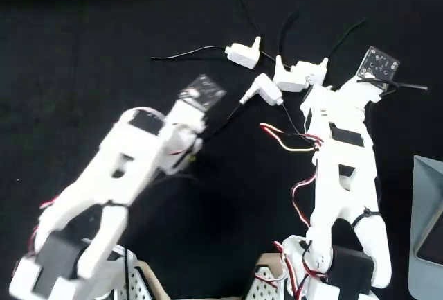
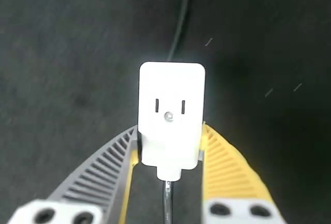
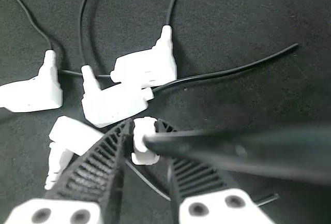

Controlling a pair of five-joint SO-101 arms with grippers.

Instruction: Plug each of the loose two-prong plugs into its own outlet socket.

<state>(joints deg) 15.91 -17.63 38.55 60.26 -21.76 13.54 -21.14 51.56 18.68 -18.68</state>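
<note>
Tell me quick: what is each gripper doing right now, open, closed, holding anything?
Left gripper: jaws closed on the outlet socket.
Right gripper: jaws closed on a small white plug.

We log: outlet socket (image 2: pixel 171 105) white, its cord (image 2: pixel 179 27) black. Left gripper (image 2: pixel 169 130) fingers (image 2: pixel 108 162) ribbed, one grey, one yellow. Right gripper (image 3: pixel 144 124) fingers (image 3: pixel 95 167) ribbed, seemingly black; held plug (image 3: pixel 144 146) white. Table (image 1: pixel 83 57) black.
</note>
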